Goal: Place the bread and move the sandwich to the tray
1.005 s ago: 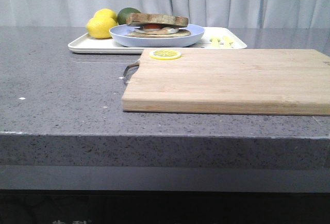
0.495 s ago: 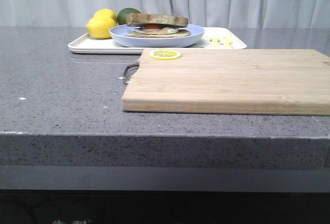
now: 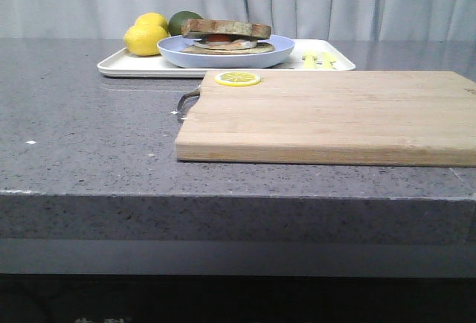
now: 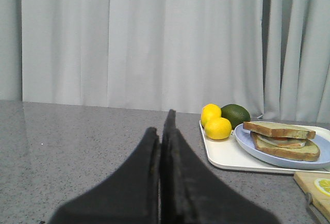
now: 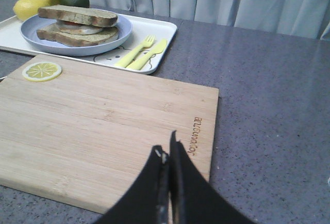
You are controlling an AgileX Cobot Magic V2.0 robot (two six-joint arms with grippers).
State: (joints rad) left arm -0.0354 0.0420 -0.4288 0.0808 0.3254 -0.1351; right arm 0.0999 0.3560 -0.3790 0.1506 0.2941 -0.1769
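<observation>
Resting on the tray (image 3: pixel 119 65) at the far side of the grey counter (image 3: pixel 89 137), the sandwich (image 3: pixel 227 36) sits on its light-blue plate (image 3: pixel 175 51). The bread (image 3: pixel 226 27), pale crumb with a brown crust, lies as the top slice of the stack, over the egg and a bit of red filling. Two lemons (image 3: pixel 146 34) and a dark green fruit (image 3: pixel 184 19) occupy the tray's left end, beside the plate; a yellow-green fork and knife print (image 5: pixel 140 53) shows on the tray's right part. Wooden cutting board (image 3: pixel 335 114) lies nearer the robot, just in front of the tray, with a lemon slice (image 3: pixel 238 78) on its far left corner. Neither arm appears in the front view. Left gripper (image 4: pixel 164 146): jaws pressed together, nothing between them, above bare counter well left of the tray. Right gripper (image 5: pixel 167 164): jaws likewise closed and empty, above the board's near edge, well apart from the sandwich.
</observation>
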